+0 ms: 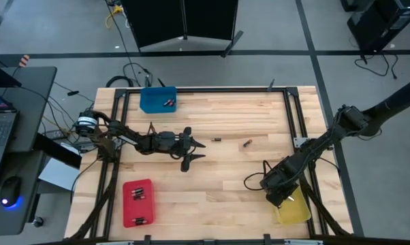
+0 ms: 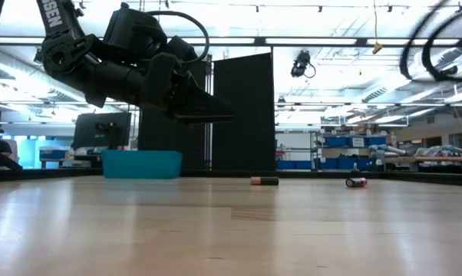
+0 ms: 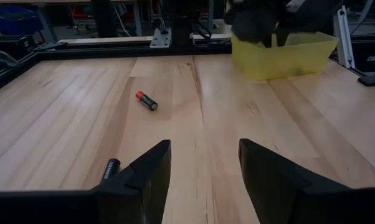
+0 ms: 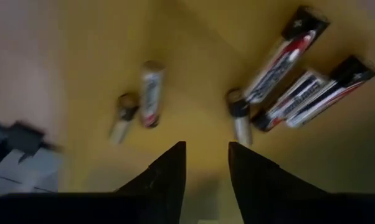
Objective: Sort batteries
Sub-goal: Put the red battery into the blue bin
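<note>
Two batteries lie on the bare wood mid-table: a dark one (image 1: pixel 216 139) (image 2: pixel 265 181) and a red-ended one (image 1: pixel 246 143) (image 3: pixel 146 101). My left gripper (image 1: pixel 202 151) (image 3: pixel 203 174) hovers open just left of them, pointing at the table's right edge; the dark cell (image 3: pixel 109 169) lies beside one finger, untouched. My right gripper (image 1: pixel 280 194) (image 4: pixel 206 168) hangs open over the yellow tray (image 1: pixel 297 209), pointing down, with nothing between its fingers. Several batteries (image 4: pixel 151 93) (image 4: pixel 287 46) lie flat on that tray's floor.
A blue tray (image 1: pixel 157 99) (image 2: pixel 141 163) with batteries stands at the far edge, and a red tray (image 1: pixel 137 202) with batteries at the near left. Black frame rails (image 1: pixel 291 116) run along the table's sides. Bare wood lies between the two arms.
</note>
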Action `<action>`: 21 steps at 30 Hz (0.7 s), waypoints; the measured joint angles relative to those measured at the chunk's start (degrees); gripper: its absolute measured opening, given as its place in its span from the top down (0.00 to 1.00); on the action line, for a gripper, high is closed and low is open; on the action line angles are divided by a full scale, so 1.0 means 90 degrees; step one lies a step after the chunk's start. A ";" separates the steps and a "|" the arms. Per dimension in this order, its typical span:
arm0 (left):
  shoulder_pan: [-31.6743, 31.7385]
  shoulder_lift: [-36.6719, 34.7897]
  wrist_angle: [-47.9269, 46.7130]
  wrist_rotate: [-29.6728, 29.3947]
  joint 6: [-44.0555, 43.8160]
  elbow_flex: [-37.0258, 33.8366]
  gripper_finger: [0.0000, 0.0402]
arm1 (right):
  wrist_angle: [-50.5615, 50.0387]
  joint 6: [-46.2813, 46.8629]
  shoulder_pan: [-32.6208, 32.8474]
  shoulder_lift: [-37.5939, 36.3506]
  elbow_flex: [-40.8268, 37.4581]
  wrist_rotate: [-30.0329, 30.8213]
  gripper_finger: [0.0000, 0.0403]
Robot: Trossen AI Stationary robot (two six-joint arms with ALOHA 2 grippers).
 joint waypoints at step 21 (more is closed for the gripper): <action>0.0000 0.0000 -0.0010 -0.0017 0.0121 0.0000 0.51 | -0.2774 -0.3507 -0.0983 -0.0111 0.2580 0.3521 0.96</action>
